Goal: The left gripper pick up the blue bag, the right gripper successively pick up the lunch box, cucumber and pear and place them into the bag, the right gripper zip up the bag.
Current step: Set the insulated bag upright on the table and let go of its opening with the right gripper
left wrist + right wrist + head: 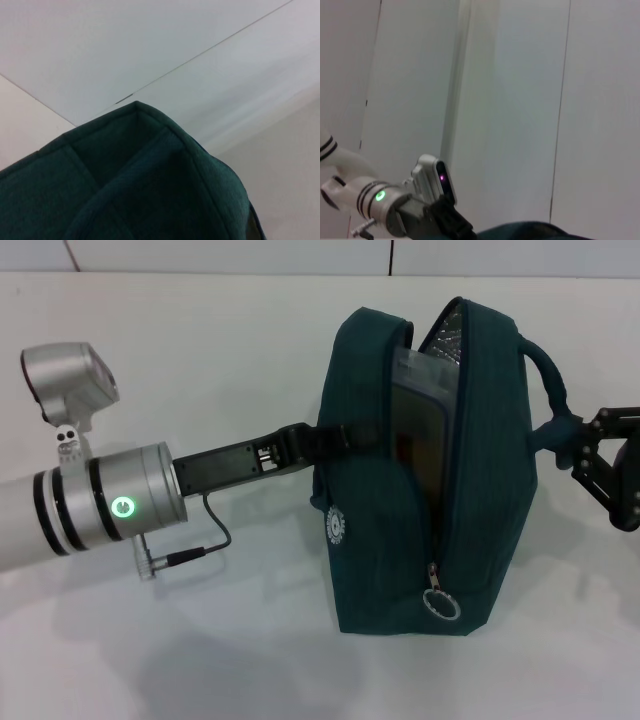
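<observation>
Blue bag stands upright on the white table, a little right of centre in the head view, with pale wall panels running along the back edge. Over on the left, the silver left arm reaches in level above the tabletop, a green light glowing on its wrist, and the left gripper is clamped onto the strap on the bag's left face, holding it. From the left wrist view only a dark teal corner of the bag fills the lower part, with the wall panels behind. Moving across, the bag's top gapes open, silver lining showing inside, and the lunch box stands on edge in the opening, its clear lid facing out. The zipper pull ring hangs low on the front seam, down near the table. On the right, the right gripper is closed on the bag's handle, holding it. The right wrist view catches the left arm farther off, against pale walls.
</observation>
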